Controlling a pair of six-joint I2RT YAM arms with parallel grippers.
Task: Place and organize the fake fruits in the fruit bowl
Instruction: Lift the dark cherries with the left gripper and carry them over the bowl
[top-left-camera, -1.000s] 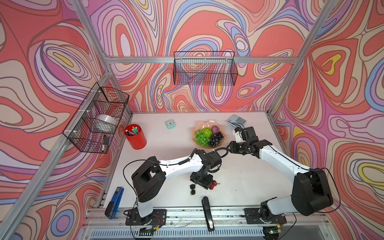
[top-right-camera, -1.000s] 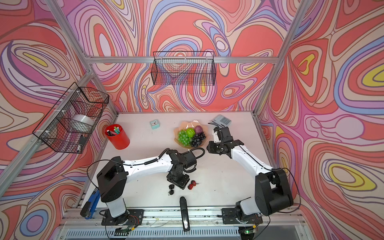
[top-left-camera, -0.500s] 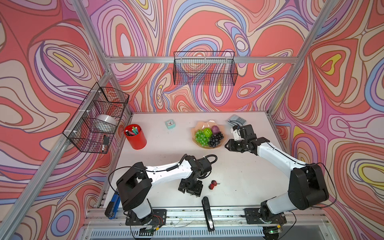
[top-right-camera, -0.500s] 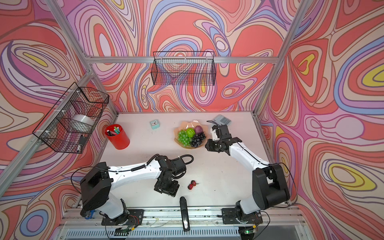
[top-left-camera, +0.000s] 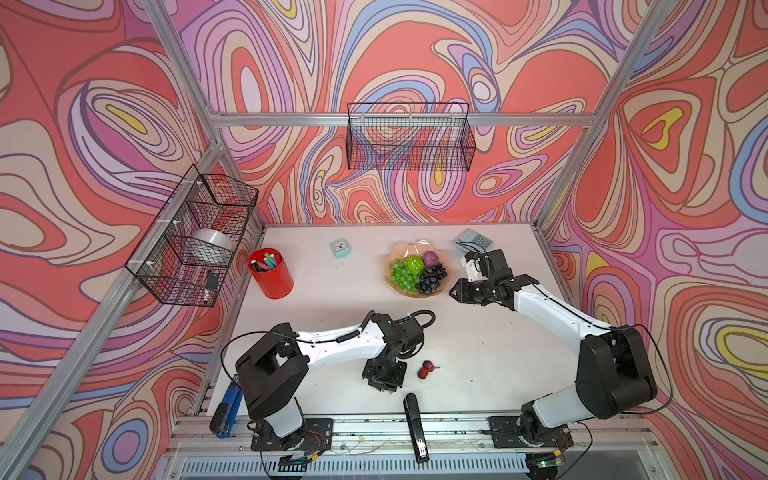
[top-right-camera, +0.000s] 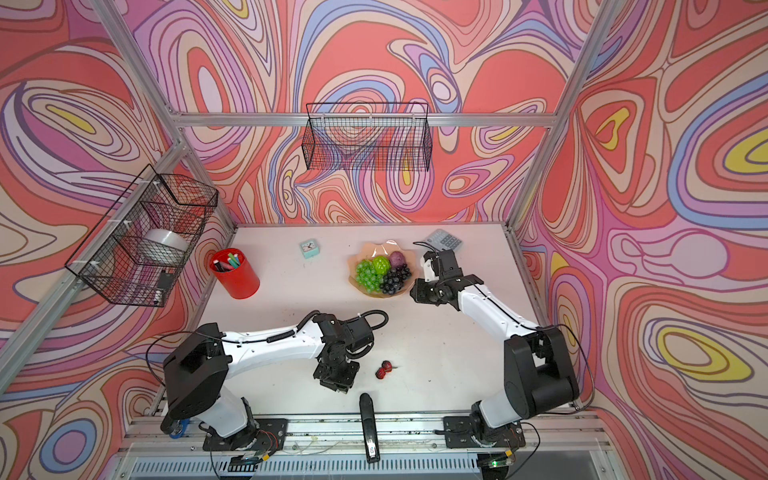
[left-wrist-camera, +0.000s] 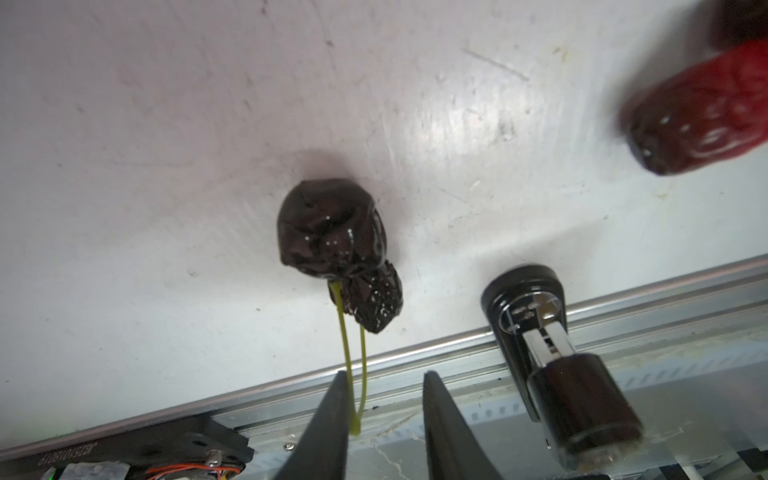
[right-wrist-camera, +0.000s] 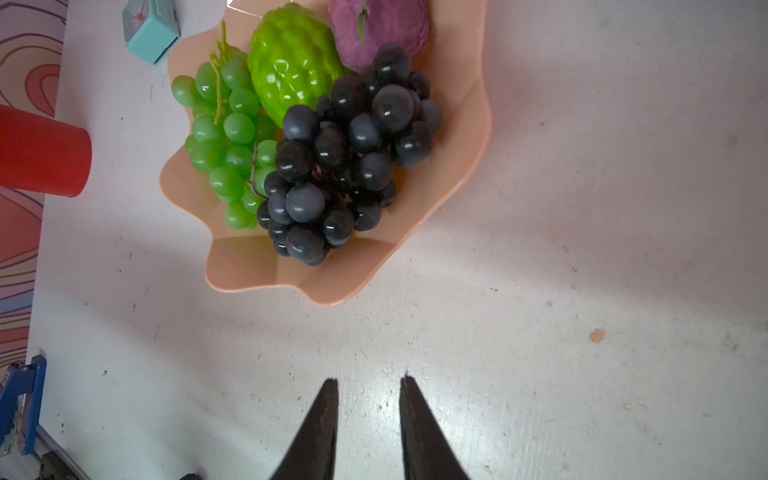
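Observation:
The peach fruit bowl (top-left-camera: 405, 249) (top-right-camera: 370, 251) (right-wrist-camera: 257, 270) holds a green grape bunch (top-left-camera: 401, 274) (right-wrist-camera: 224, 137), a dark grape bunch (top-left-camera: 432, 278) (right-wrist-camera: 345, 153), a ridged lime-green ball (top-left-camera: 414, 262) (right-wrist-camera: 291, 70) and a mauve ball (top-left-camera: 431, 258) (right-wrist-camera: 378, 25). My right gripper (top-left-camera: 453, 291) (top-right-camera: 412, 293) (right-wrist-camera: 368, 380) stands open and empty beside the bowl. Near the table's front edge, my left gripper (top-left-camera: 384, 384) (top-right-camera: 334, 384) (left-wrist-camera: 385, 374) points down over the black berry pair (left-wrist-camera: 332, 228). Its jaws stand apart with the yellow-green stem between them, against one finger. The red berry pair (top-left-camera: 427, 369) (top-right-camera: 384, 369) (left-wrist-camera: 706, 120) lies just right of it.
A black stapler (top-left-camera: 413, 424) (left-wrist-camera: 552, 353) lies across the front rail close to the left gripper. A red cup of markers (top-left-camera: 272, 276), a teal clock (top-left-camera: 340, 248) and a grey keypad (top-left-camera: 473, 240) sit further back. Black wire baskets (top-left-camera: 409, 139) hang on the walls.
My left gripper has moved toward the front edge and down over the black berries, its jaws narrowing around the stem. The right gripper has moved a little closer to the bowl.

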